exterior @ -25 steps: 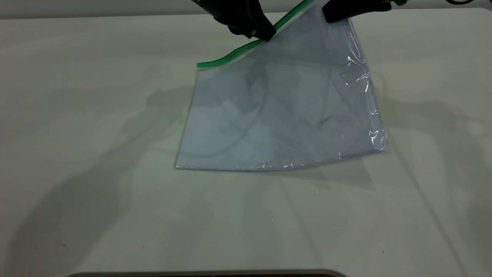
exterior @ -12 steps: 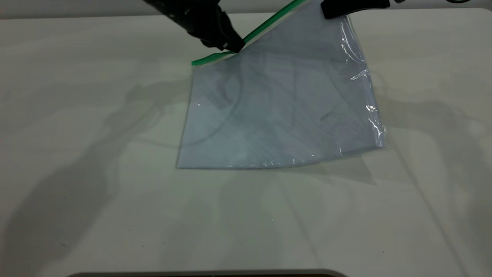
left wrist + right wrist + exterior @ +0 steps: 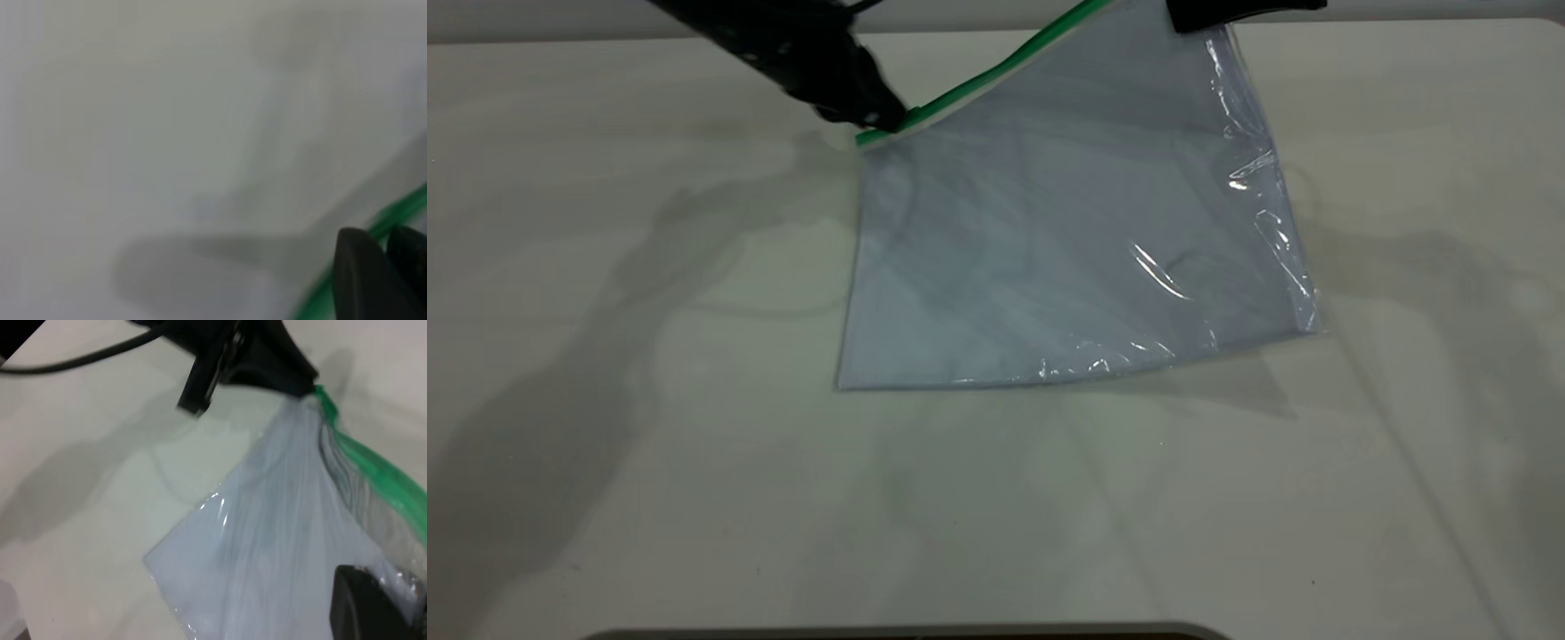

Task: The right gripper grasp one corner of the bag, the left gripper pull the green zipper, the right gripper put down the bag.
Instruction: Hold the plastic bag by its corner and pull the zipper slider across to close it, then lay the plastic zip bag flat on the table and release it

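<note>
The clear bag is tilted up at its far right corner, its near edge resting on the table. My right gripper is shut on that raised corner at the top edge of the exterior view; in the right wrist view its finger presses the plastic. The green zipper runs along the bag's far edge. My left gripper is part open on the zipper near its left end; it also shows in the right wrist view, and the green strip passes between its jaws.
The pale table stretches wide on all sides of the bag. Arm shadows fall on it at the left and right. A dark edge runs along the table's near rim.
My left gripper has slid left along the green zipper, from about the middle of the strip to near its left end. The right gripper still holds the raised corner.
</note>
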Robot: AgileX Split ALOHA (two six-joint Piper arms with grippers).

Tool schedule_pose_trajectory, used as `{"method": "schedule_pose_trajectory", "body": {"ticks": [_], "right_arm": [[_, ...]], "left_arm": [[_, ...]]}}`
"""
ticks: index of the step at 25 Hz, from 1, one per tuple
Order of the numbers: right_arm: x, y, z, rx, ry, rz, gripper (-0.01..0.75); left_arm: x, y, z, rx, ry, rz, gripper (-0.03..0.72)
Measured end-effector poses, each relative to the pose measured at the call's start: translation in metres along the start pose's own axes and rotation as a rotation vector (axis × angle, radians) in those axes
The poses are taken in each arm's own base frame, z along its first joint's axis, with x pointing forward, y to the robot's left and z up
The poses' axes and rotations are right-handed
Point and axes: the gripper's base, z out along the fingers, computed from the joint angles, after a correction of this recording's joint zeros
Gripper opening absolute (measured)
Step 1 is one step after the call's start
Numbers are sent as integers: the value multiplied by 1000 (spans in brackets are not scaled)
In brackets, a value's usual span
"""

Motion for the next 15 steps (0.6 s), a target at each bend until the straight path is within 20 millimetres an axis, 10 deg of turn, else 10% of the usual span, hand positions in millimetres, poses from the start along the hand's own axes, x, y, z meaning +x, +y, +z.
{"method": "schedule_pose_trajectory", "body": {"ticks": [15], "right_arm": [[-1,-1,-3,0,-6,-7,33]], "left_arm": [[21,20,-8,-23,14,-45,127]]}}
